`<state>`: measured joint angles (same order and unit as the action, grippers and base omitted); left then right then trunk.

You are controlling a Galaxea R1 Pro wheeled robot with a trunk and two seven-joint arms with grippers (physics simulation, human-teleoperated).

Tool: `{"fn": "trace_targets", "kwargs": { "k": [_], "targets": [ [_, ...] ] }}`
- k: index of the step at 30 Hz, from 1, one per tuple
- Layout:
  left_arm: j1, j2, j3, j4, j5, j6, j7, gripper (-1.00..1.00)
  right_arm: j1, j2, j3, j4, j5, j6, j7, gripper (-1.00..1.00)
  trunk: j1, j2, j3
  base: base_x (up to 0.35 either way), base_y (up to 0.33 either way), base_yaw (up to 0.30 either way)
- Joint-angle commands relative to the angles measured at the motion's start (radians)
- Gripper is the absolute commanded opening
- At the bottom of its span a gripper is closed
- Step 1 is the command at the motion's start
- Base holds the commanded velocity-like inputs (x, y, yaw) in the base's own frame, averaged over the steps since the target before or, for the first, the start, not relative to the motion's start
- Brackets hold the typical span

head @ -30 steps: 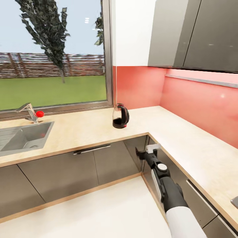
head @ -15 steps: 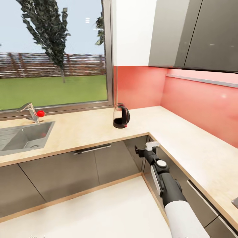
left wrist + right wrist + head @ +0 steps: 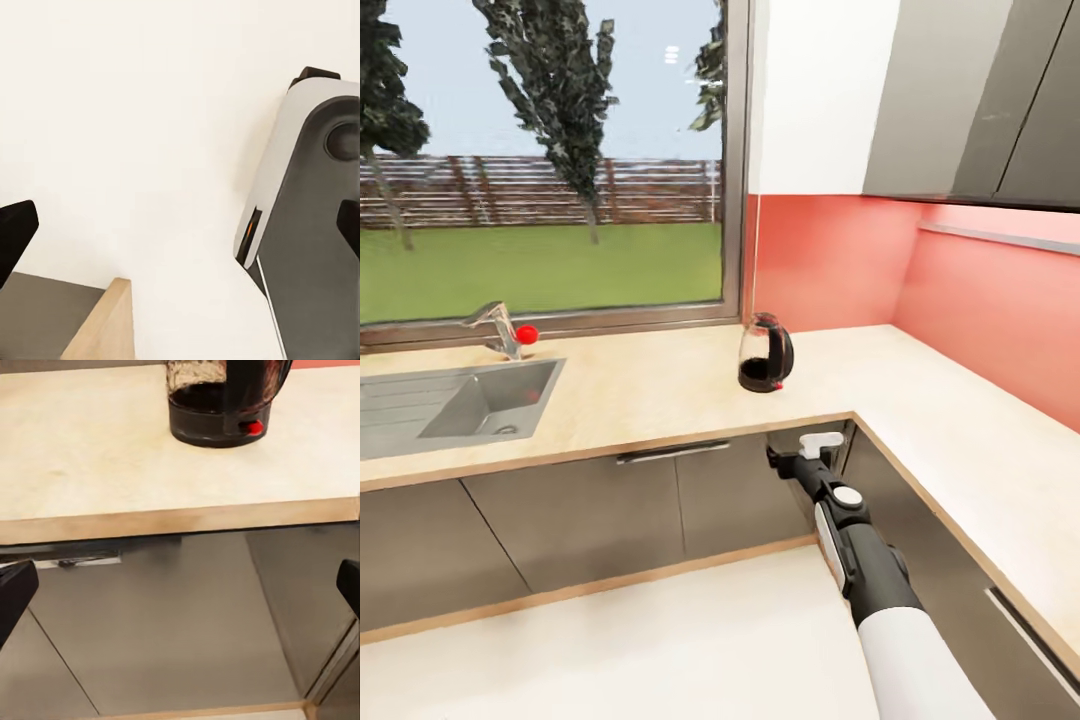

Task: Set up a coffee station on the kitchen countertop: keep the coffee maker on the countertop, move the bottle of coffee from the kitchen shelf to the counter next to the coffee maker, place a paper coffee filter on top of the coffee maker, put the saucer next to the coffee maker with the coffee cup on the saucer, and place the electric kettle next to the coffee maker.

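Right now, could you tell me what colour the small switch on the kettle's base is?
Red, on the kettle's black base; clearest in the right wrist view.

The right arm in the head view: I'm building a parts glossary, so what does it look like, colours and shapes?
The right arm has a glossy white sleeve-like segment nearest the camera, then a black tapered forearm with a pale stripe along its side. A white round cap sits on the wrist joint. The right gripper is black with a white block on top. In the right wrist view its fingertips are plain black.
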<state>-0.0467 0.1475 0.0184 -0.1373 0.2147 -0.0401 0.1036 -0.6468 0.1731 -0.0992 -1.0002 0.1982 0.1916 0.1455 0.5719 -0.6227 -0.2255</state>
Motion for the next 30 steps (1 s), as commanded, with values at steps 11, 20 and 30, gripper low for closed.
{"fn": "trace_targets", "kwargs": {
  "k": [11,20,30],
  "targets": [
    [-0.001,-0.005,0.002,0.0,0.004,-0.004,0.001,1.0,-0.001,0.001,-0.005,0.003,0.011,0.005,0.009,1.0,0.001,-0.001,-0.012,0.306,-0.076,0.236],
    [-0.001,-0.005,0.002,0.001,0.005,-0.005,0.001,1.0,-0.001,-0.012,-0.005,0.002,0.009,0.003,0.021,1.0,0.001,-0.001,-0.013,0.24,-0.081,0.04],
    [-0.001,-0.005,0.002,0.004,0.005,-0.007,0.001,1.0,-0.001,-0.115,-0.008,-0.121,0.012,0.01,0.161,1.0,0.001,-0.001,-0.013,0.015,-0.005,0.001]
  ]
}}
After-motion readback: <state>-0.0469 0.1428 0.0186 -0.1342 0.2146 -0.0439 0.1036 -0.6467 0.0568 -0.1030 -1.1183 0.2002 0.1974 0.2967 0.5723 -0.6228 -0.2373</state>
